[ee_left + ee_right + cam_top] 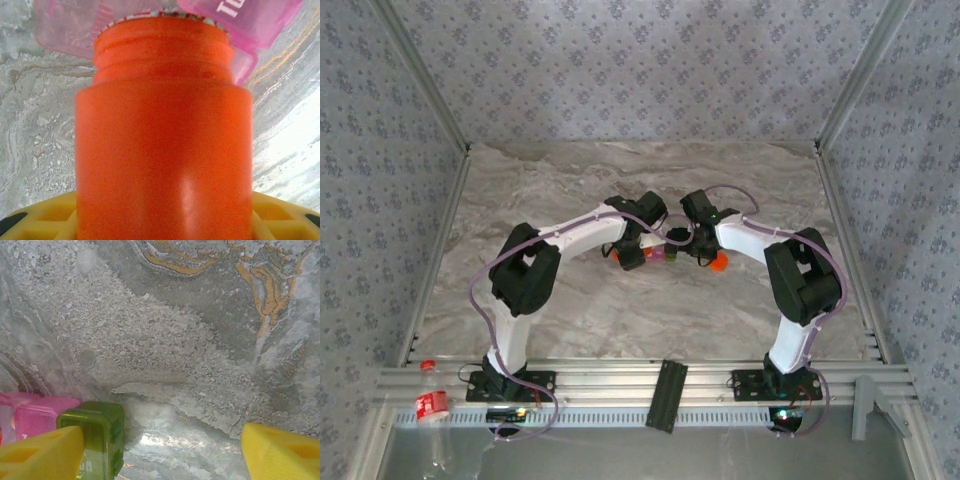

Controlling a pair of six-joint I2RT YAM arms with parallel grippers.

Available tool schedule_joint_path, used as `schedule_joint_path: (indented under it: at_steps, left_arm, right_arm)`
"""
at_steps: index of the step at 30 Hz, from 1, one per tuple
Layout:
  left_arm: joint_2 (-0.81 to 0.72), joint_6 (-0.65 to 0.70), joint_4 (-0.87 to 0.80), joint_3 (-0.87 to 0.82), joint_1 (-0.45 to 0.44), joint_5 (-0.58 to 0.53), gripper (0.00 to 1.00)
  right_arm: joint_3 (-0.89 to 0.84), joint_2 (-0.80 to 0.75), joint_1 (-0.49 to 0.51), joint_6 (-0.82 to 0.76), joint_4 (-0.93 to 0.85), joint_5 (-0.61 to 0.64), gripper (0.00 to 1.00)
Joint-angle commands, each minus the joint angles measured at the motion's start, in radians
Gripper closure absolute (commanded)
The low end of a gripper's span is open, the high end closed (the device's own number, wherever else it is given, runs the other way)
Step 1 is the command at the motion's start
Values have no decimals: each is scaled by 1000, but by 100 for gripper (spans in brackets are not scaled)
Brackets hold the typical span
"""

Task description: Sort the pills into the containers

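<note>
Orange bottle (162,150), pink compartment (37,415), olive-green compartment (97,432), yellow fingertips (40,452) — grey marbled table (175,340) veined ochre.

Overhead view: I log even, diffuse light of moderate brightness. Faint soft shadows on table (620,310). Slight softness throughout, no glare.

Left wrist view: bottle (165,150) too close to lens, blurred and oversaturated, with pale soft highlight low on its front. Table at right edge washed out by bright glare.

Right wrist view: I find table grain sharp mid-frame, with white glare patch at bottom centre. Fingers (40,450) out of focus in lower corners. Green container (97,435) fairly crisp.
</note>
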Motion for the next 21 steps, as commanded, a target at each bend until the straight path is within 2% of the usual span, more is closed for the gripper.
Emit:
schedule_joint_path:
  at_steps: [1,21]
  left_arm:
    - [-32,12,20,-30,-14,28,100]
    - [-123,-15,123,-152,-11,35,100]
  right_arm:
    - [-13,21,6,10,-37,17,17]
    - [24,3,13,5,-67,19,16]
